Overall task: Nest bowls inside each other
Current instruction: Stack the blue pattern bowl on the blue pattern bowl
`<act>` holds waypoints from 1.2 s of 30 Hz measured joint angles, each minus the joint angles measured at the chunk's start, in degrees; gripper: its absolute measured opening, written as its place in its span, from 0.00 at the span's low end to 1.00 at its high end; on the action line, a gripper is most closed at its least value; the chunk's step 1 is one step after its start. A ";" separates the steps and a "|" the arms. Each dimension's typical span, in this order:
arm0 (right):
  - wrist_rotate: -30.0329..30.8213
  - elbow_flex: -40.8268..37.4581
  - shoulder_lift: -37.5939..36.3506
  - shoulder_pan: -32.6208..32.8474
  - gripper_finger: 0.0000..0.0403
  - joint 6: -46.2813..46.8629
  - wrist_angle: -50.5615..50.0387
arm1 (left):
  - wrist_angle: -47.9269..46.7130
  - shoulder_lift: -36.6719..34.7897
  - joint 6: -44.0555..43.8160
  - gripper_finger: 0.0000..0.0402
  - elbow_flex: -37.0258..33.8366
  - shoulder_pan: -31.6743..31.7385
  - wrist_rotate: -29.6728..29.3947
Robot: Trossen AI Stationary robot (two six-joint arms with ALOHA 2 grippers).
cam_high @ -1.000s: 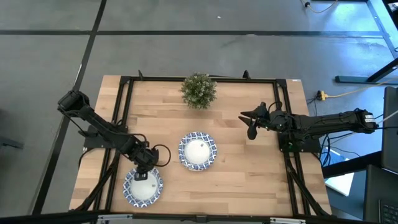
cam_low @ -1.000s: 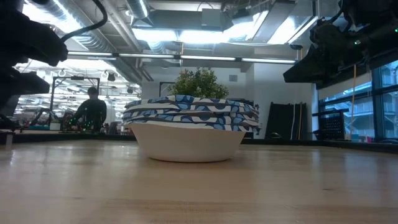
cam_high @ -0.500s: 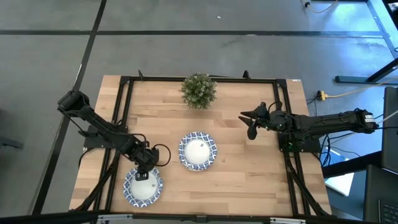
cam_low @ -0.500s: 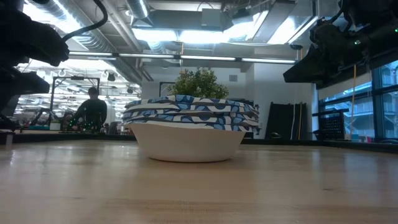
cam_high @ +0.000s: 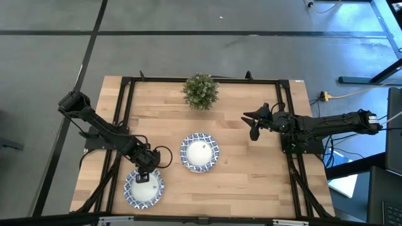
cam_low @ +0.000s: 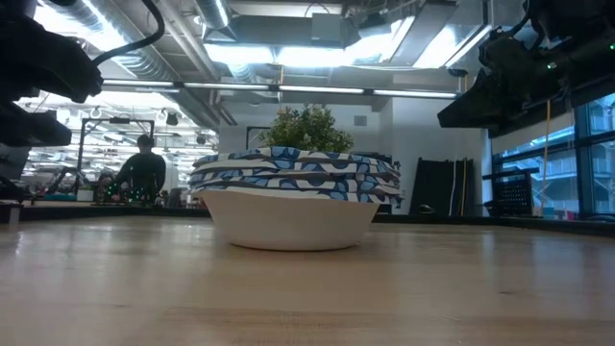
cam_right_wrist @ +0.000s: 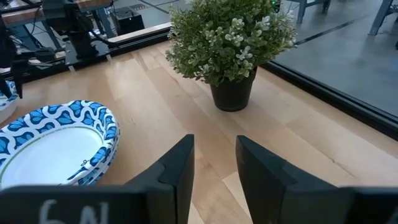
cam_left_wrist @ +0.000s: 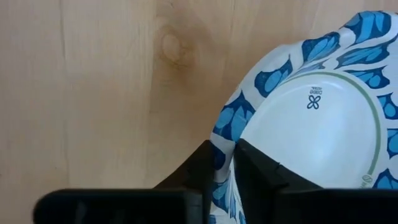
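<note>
A stack of blue-and-white rimmed bowls (cam_high: 200,152) rests on its base at the table's middle; it also shows in the low view as the stack (cam_low: 293,207) and in the right wrist view as the stack (cam_right_wrist: 56,146). A single bowl (cam_high: 144,188) sits near the table's near left corner. My left gripper (cam_high: 146,168) is over that bowl's far rim and shut on it. My right gripper (cam_high: 253,125) hovers open above the table's right side, apart from the stack, and its fingers frame bare wood (cam_right_wrist: 214,162). My left gripper (cam_left_wrist: 229,163) pinches the single bowl's patterned rim (cam_left_wrist: 224,127) between its two fingers, one finger (cam_left_wrist: 258,168) inside the bowl and one (cam_left_wrist: 202,168) outside. The fingers come from above, pointing down. Whether the bowl is lifted off the table, I cannot tell.
A small green potted plant (cam_high: 201,91) stands near the table's far edge, behind the stack. A black frame runs along the table's edges (cam_high: 125,125). Bare wood lies between the stack and the right arm. A person (cam_low: 142,173) is far off in the room beyond.
</note>
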 joint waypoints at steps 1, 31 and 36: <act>0.09 0.01 0.00 0.00 0.30 0.00 0.00 | 0.02 0.00 0.00 0.12 0.00 -0.01 -0.03; 1.26 0.01 0.02 0.00 0.30 -1.53 -0.06 | -3.63 -8.00 7.71 0.00 11.75 14.55 2.53; 1.22 0.01 0.02 0.00 0.30 -1.53 -0.15 | -0.76 -7.93 6.14 0.00 15.63 20.87 -3.68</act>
